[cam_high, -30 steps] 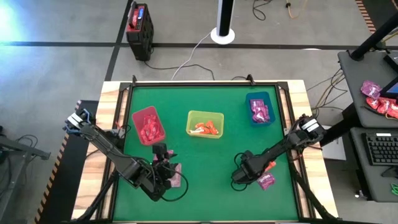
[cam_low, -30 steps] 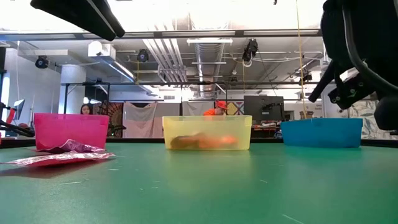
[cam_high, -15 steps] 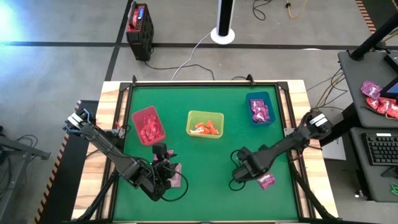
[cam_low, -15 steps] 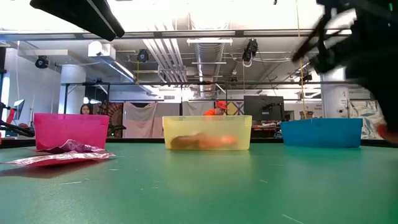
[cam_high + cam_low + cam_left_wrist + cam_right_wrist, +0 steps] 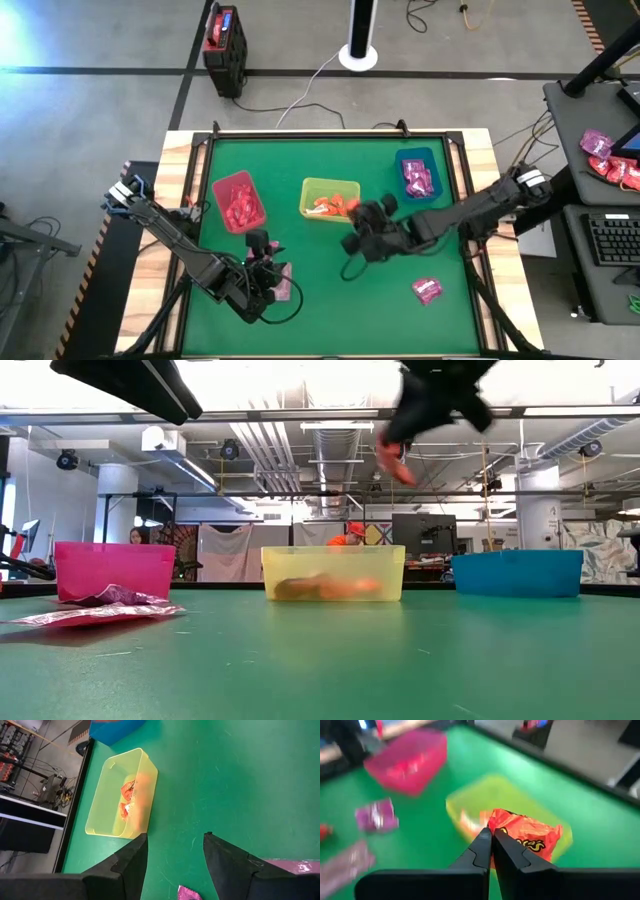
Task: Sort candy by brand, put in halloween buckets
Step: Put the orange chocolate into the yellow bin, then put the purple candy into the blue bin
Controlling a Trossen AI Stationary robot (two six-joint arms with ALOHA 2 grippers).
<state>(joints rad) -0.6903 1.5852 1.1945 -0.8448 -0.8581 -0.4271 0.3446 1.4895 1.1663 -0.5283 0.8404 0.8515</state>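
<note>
On my right wrist feed, the right tool has its fingers pinched together on an orange packet, which hangs above the yellow-green bin. From overhead I see that same tool over the middle of the green desk, just beside the near right corner of the yellow-green bin, with the packet's orange edge showing at the bin's rim. In the low feed the packet is held well above the desk, higher than the bin's top.

Nearer to me on the left, the left tool hangs well above the front left of the desk, its fingers spread narrowly with nothing between them in the wrist feed. A magenta-pink packet lies just beside it. A second magenta-pink packet lies alone at the front right, well apart from either tool.

Farther back stand the three bins in a row: the crimson bin on the left holding reddish-pink packets, the yellow-green one in the middle with orange packets inside, and the teal-blue bin on the right with magenta-pink packets.

Beyond the desk, on the floor, I see a black box with a red top and a white round base with a black pole.
</note>
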